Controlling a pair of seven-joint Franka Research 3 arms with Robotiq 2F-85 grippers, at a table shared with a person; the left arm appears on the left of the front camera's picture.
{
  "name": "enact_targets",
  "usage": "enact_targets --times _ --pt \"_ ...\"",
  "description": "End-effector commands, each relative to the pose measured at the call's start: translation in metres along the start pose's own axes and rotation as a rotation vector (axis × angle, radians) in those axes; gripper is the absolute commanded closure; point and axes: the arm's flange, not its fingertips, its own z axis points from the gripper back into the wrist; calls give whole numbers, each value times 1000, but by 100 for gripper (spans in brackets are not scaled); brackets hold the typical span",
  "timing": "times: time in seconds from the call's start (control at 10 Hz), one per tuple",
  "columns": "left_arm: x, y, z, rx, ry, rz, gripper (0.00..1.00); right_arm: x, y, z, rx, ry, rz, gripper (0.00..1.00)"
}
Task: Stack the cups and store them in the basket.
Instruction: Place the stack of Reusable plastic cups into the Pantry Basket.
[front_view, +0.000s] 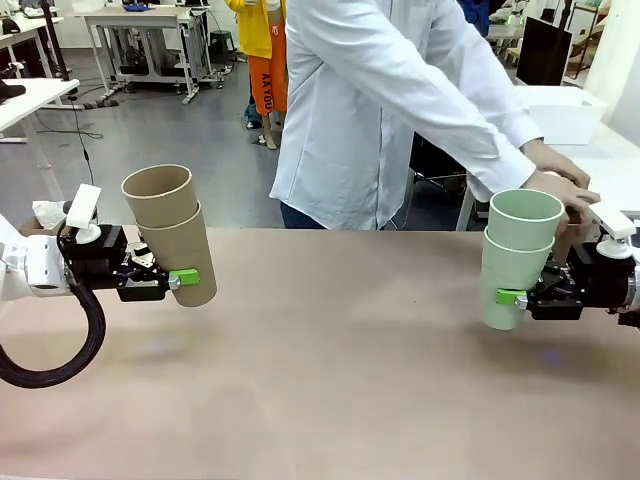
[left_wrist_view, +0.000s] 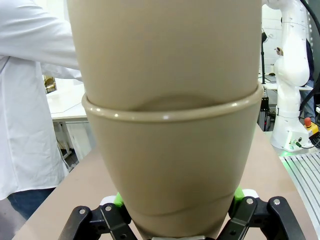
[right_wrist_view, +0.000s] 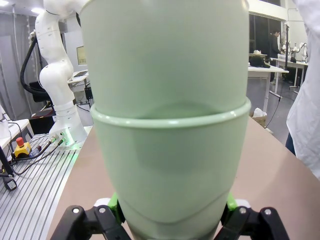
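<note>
My left gripper (front_view: 182, 277) is shut on the lower of two stacked brown-tan cups (front_view: 172, 240), held tilted above the table's left side. In the left wrist view the brown cups (left_wrist_view: 170, 150) stand between the green pads of the left gripper (left_wrist_view: 177, 212). My right gripper (front_view: 512, 297) is shut on the lower of two stacked mint green cups (front_view: 518, 262) at the table's right side. The green cups (right_wrist_view: 170, 150) rise between the pads of the right gripper (right_wrist_view: 172, 212). The white basket (front_view: 562, 112) stands on a side table at the far right.
A person in a white coat (front_view: 380, 110) stands at the far edge and reaches both hands (front_view: 560, 180) toward the right, just behind the green cups. The brown table (front_view: 340, 340) stretches bare between my two arms.
</note>
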Motion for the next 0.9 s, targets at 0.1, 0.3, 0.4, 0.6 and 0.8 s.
enact_targets --times 0.1,0.3,0.4,0.6,0.8 --pt "2 0 1 -3 0 -11 17 3 0 0 -3 1 7 16" --pt "2 0 1 -3 0 -11 17 3 0 0 -3 1 7 16" --pt "2 0 1 -3 0 -11 17 3 0 0 -3 1 7 16" --pt "2 0 1 -3 0 -11 17 3 0 0 -3 1 7 16" --pt "2 0 1 -3 0 -11 17 3 0 0 -3 1 7 16"
